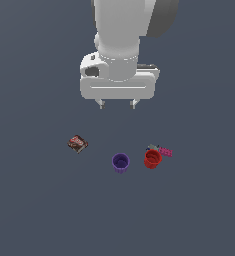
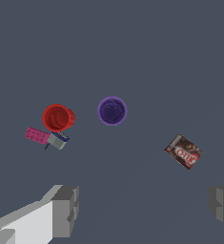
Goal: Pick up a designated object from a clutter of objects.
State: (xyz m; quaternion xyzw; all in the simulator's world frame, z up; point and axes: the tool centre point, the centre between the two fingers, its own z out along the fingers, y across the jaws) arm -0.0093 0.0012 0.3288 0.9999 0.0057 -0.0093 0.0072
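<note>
1. The claw [image 1: 118, 104] hangs high above the counter [image 1: 34, 210], its fingers spread wide and holding nothing.
2. No counter edge or corner shows in either view, so places are given by neighbours only.
3. Nearest below the claw stands the purple ribbed cup [image 1: 121, 162], upright and alone.
4. Just beside it, toward the exterior view's right, the red cup [image 1: 152, 159] stands mouth up, touching or nearly touching a pink studded brick [image 1: 165, 151] and a tiny blue-grey piece [image 1: 152, 147].
5. The snack packet [image 1: 78, 144] lies well apart, on the other side.
6. Judged progress: nothing grasped yet; aligning, descending, closing and lifting all remain.
</note>
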